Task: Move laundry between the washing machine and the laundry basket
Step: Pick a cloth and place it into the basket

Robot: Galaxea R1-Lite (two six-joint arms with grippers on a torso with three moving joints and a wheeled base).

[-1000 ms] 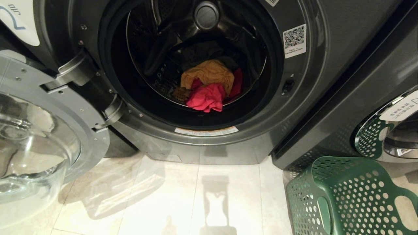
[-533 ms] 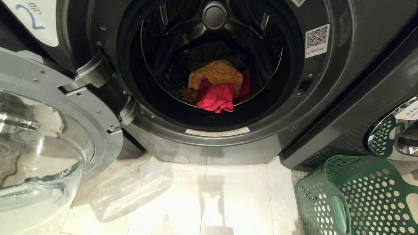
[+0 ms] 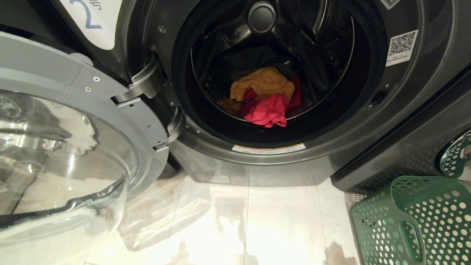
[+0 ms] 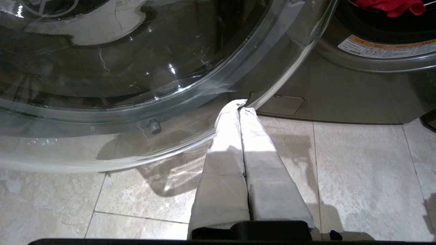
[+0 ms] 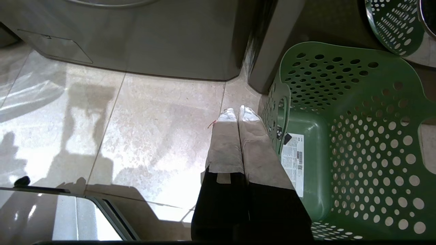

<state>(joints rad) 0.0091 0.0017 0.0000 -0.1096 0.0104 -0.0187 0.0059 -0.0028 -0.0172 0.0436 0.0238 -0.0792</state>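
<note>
Standing wide open, the washing machine (image 3: 368, 121) exposes its laundry (image 3: 266, 97) low in the drum for reaching; the empty laundry basket (image 3: 412, 221) waits beside it on the floor. Left hand (image 4: 240, 105) and right hand (image 5: 235, 114) hang pressed together, holding nothing.
</note>
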